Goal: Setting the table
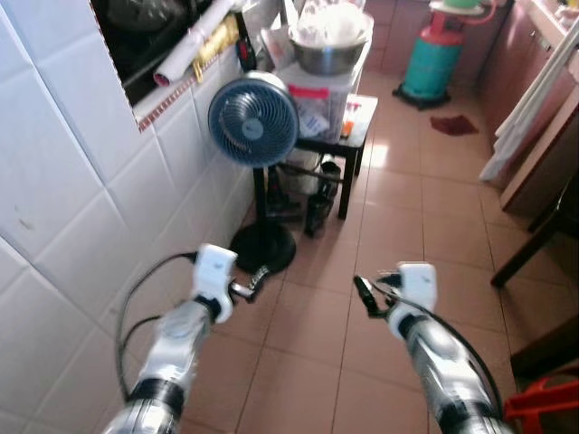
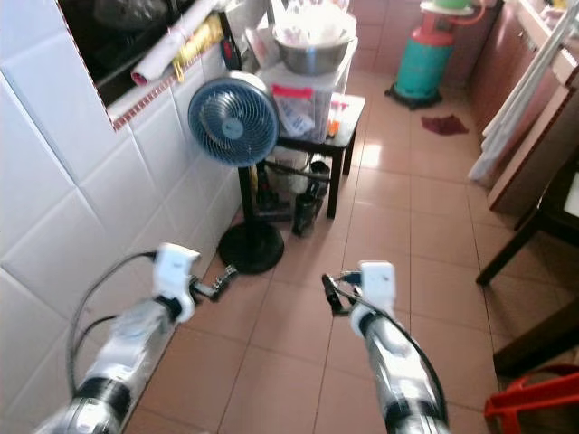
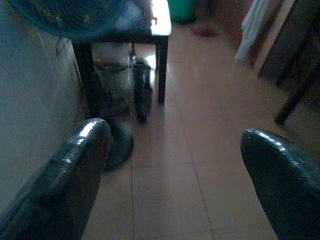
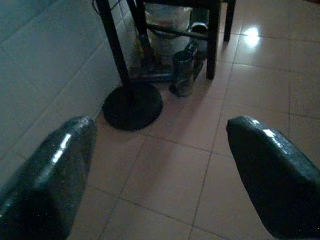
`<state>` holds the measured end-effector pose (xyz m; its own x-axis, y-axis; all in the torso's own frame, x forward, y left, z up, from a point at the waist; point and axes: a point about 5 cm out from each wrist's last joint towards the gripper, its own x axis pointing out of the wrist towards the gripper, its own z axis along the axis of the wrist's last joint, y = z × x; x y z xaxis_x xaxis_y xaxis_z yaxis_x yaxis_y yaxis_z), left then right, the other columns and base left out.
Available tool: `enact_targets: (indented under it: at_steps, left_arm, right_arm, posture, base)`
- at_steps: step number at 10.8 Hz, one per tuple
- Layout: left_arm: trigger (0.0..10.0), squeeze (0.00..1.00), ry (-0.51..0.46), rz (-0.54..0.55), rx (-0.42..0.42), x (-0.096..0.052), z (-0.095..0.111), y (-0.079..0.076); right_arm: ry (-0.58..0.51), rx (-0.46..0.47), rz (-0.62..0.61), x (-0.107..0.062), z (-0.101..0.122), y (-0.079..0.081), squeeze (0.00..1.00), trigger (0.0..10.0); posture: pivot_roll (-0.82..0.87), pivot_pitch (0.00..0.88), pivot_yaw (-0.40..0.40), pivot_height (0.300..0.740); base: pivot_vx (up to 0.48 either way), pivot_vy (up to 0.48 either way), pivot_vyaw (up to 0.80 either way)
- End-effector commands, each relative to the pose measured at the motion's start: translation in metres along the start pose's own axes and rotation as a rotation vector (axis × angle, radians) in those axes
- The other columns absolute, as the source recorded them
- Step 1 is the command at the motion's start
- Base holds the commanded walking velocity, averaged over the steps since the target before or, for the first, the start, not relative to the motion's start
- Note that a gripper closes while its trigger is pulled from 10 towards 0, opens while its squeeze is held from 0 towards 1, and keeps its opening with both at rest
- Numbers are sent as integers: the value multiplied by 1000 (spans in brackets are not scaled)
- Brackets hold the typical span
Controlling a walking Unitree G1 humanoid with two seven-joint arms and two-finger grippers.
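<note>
Both arms reach forward over a pink tiled floor. My left gripper (image 1: pixel 251 286) hangs open near the white tiled wall, short of the round black base (image 1: pixel 262 246) of a blue standing fan (image 1: pixel 253 117). My right gripper (image 1: pixel 365 295) is open too, over bare tiles, nothing between its fingers (image 4: pixel 270 170). In the left wrist view the left fingers (image 3: pixel 75 170) stand wide apart. A metal bowl (image 1: pixel 327 50) holding white items sits on a clear plastic box on a small black side table (image 1: pixel 360 134) behind the fan.
The white tiled wall (image 1: pixel 72 181) runs along the left. A teal gas cylinder (image 1: pixel 434 59) stands at the far end. A dark table's legs (image 1: pixel 534 244), a hanging white cloth (image 1: pixel 529 99) and a red object (image 1: pixel 543 407) crowd the right. Bottles (image 4: pixel 183 74) stand under the side table.
</note>
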<state>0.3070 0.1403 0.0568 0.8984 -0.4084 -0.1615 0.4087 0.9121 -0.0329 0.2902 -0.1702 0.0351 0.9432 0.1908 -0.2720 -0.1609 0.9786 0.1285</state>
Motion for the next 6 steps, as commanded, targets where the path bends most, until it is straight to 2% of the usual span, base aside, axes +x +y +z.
enact_targets:
  at_steps: [1,2,3,4,5,6]
  left_arm:
    - [10000,0,-58,9,10,-6,13,4]
    - [10000,0,-90,59,23,-19,15,9]
    - [10000,0,-142,117,51,-41,17,11]
    - [10000,0,-136,184,-2,-51,12,8]
    - [10000,0,-121,212,-54,-54,7,1]
    - [10000,0,-138,228,-78,-57,7,-4]
  right_arm:
    - [-42,-4,18,-5,15,6,0,10000]
    - [-80,3,29,-19,22,13,0,10000]
    - [-161,10,39,-40,30,23,0,10000]
    - [-161,37,5,-46,32,26,0,10000]
    - [-154,137,-42,-46,36,27,0,10000]
    - [-202,131,-47,-48,48,32,0,10000]
  posture:
    - [79,80,11,740]
    - [80,83,11,740]
    - [72,81,22,740]
    - [73,83,23,740]
    - [78,88,20,740]
    - [80,88,13,740]
  base:
    - [0,0,0]
    - [0,0,0]
    - [0,0,0]
    - [0,0,0]
    - [0,0,0]
    - [0,0,0]
